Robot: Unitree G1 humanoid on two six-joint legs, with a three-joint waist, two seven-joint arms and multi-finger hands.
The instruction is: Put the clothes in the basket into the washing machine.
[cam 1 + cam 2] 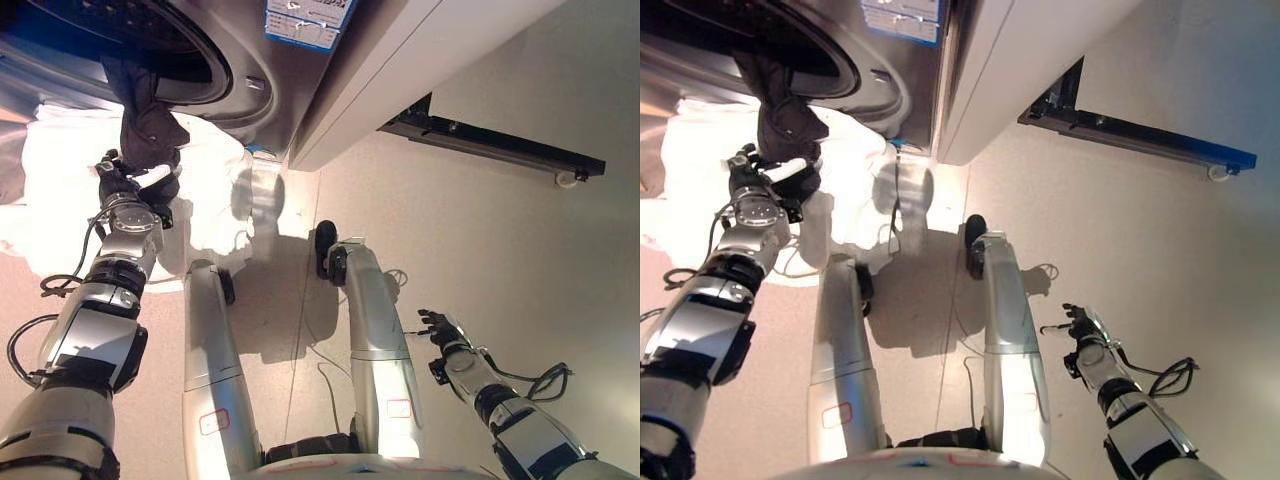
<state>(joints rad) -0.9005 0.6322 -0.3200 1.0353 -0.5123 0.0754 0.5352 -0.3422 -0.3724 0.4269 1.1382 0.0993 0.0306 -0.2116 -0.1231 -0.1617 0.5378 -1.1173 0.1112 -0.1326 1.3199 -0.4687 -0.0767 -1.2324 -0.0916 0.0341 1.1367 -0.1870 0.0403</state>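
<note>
Fingers (150, 178) of left hand (128, 186) curled round dark garment (145, 110): soft, light, limp; hold bunched low end, washing machine drum opening (150, 40) just above.

A blue-and-white label (308, 20) sits on the grey front panel up and to the right of the left hand (135, 180). Far beyond the right hand (440, 328), a dark rail (495, 145) lies along the floor, ending in a small white piece (567, 180).
</note>
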